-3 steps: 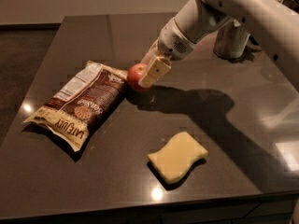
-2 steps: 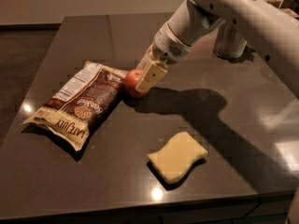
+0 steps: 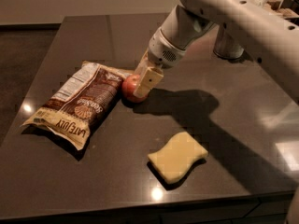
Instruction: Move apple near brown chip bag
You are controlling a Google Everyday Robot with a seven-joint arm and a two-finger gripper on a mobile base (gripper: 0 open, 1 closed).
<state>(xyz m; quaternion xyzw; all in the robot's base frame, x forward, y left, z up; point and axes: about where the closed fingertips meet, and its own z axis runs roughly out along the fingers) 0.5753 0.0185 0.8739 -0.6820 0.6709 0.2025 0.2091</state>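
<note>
The apple is small, round and red-orange; it rests on the dark table right against the right edge of the brown chip bag. The bag lies flat at the table's left, with a white nutrition label and cream-yellow ends. My gripper reaches down from the upper right on the white arm, and its cream-coloured fingers are opening at the apple's right side. The gripper hides part of the apple.
A yellow wavy-edged sponge lies near the table's front edge. A grey cylindrical object stands at the back right, behind the arm. The dark table ends at the front and left.
The gripper has moved left with the apple, and towards the front along the bag's edge.
</note>
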